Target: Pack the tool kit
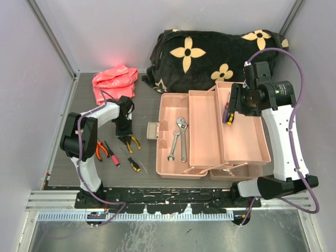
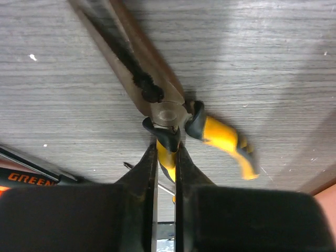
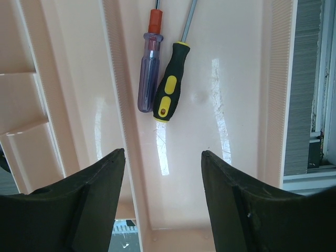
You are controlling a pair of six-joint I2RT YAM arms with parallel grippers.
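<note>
Salmon-pink toolbox (image 1: 203,131) open on counter (image 1: 142,105), trays fanned out. Left of toolbox, left jaws pinch one handle of yellow pliers (image 2: 168,111) at counter level. Over toolbox's right tray, right jaws spread wide; two screwdrivers (image 3: 169,79) lie there side by side. Two wrenches (image 1: 183,137) in toolbox's left compartment.

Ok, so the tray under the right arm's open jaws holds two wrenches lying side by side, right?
No, not wrenches. The right wrist view shows a purple-handled screwdriver and a black-and-yellow screwdriver lying side by side in the tray under the right gripper, its jaws open.
</note>
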